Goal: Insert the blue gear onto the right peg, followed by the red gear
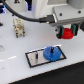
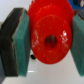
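From where I stand, the tool (image 1: 66, 31) has its padded fingers (image 2: 19, 42) pressed against both sides of the red gear (image 2: 49, 37), holding it well above the tabletop (image 1: 15, 60). The wrist view shows the gear's hub hole facing the camera, so the disc looks carried roughly flat. Below the tool and off toward the exterior view's left sits the plate (image 1: 34, 59), and the blue gear (image 1: 51, 52) already lies on the end of it nearer the tool, apparently seated over the right peg, whose dark top I can see through its hub. The other peg (image 1: 36, 55) stands bare at the plate's far end from the tool. I judge the step in hand to be carrying the red gear across and stacking it on the blue one. To do it well, the tool should bring the hub hole directly above the blue gear's centre, keep the disc level, descend slowly, and release only once the gear has slid down.
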You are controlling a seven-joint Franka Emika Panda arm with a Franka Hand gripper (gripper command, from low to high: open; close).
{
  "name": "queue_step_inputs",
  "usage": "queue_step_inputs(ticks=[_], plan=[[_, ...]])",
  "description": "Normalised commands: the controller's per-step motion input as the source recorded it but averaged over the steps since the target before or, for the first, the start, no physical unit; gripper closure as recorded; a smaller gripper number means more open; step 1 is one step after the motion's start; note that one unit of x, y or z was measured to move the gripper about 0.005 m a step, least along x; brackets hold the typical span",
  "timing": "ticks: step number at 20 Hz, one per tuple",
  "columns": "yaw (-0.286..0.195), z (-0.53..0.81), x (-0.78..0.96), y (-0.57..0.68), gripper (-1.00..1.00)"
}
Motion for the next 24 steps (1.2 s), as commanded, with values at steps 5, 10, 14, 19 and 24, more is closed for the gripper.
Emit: queue_step_inputs(ticks=[5,10,14,19,24], plan=[[0.000,0.03,0.48,-0.45,1.00],[0.000,-0.03,0.17,-0.21,1.00],[0.000,-0.06,0.03,-0.06,1.00],[0.000,-0.05,0.00,0.00,1.00],[0.000,-0.22,0.06,-0.07,1.00]])
